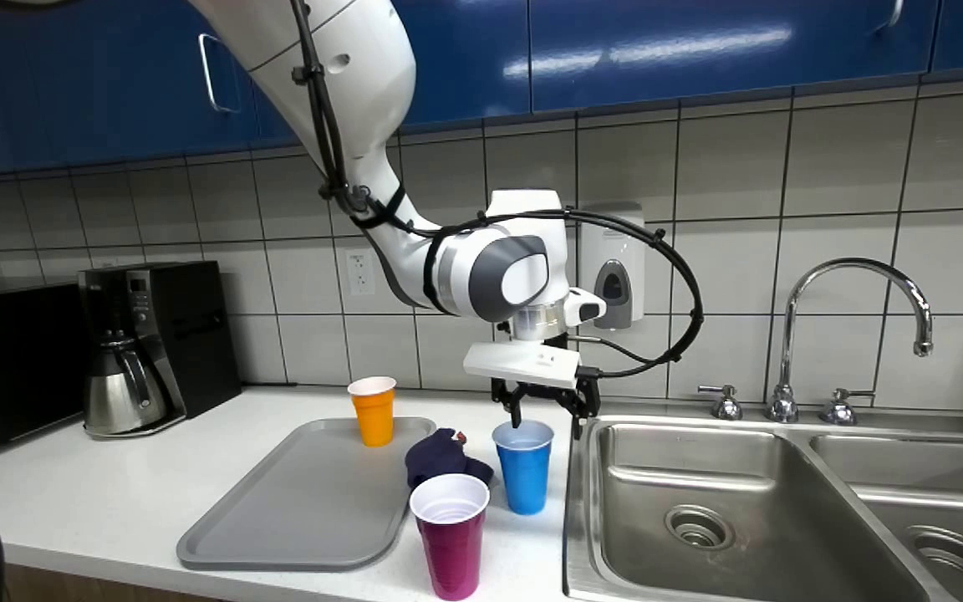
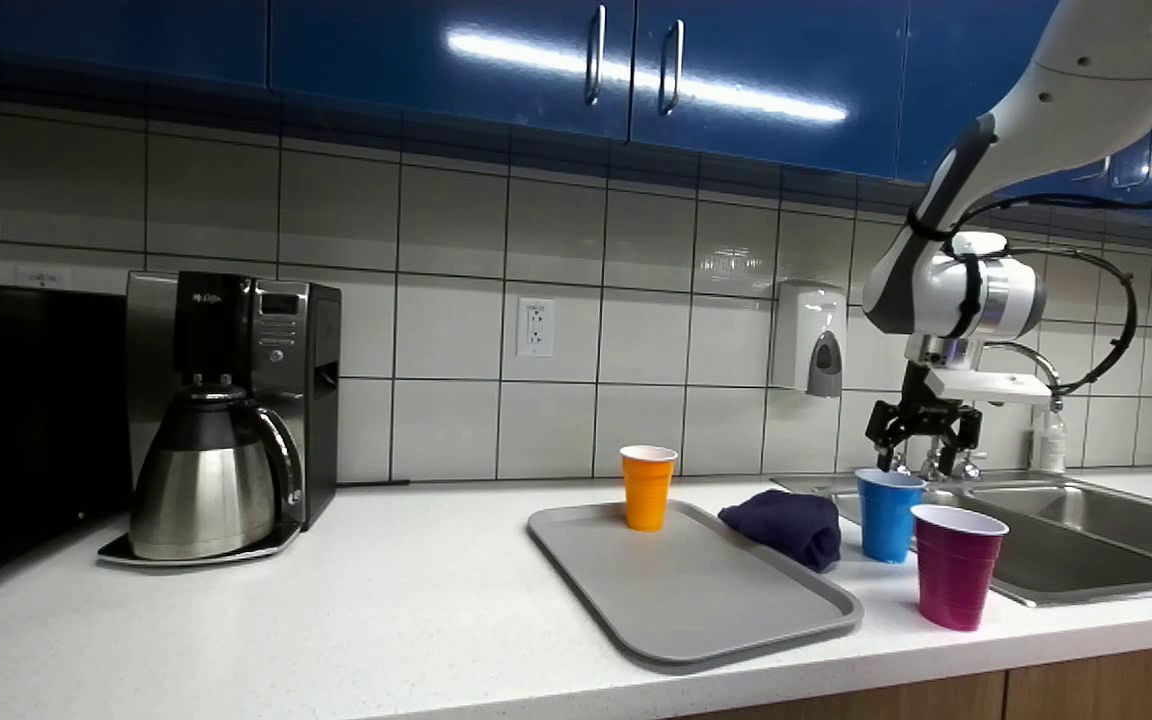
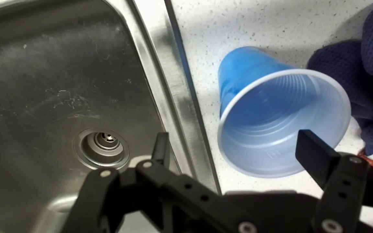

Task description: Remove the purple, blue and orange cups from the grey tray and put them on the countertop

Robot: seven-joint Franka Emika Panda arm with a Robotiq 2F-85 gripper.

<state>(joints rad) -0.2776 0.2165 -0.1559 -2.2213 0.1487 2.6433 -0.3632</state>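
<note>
The orange cup [image 1: 374, 414] stands upright at the back of the grey tray [image 1: 298, 502]; both also show in an exterior view, the cup [image 2: 647, 495] on the tray [image 2: 696, 610]. The purple cup [image 1: 451, 543] stands upright on the white countertop [image 2: 416, 620] in front, right of the tray. The blue cup [image 1: 525, 477] stands upright on the countertop between tray and sink. My gripper [image 1: 547, 428] is open and empty just above the blue cup's rim. In the wrist view one finger overlaps the blue cup [image 3: 251, 74] opening; the other lies over the sink edge. Contact cannot be told.
A dark purple cloth [image 1: 444, 460] lies between the tray and the blue cup. A steel double sink [image 1: 586, 510] with a faucet [image 1: 791, 326] lies right of the cups. A coffee maker [image 2: 306, 420] stands at left. A soap dispenser [image 1: 625, 293] hangs on the wall behind the arm.
</note>
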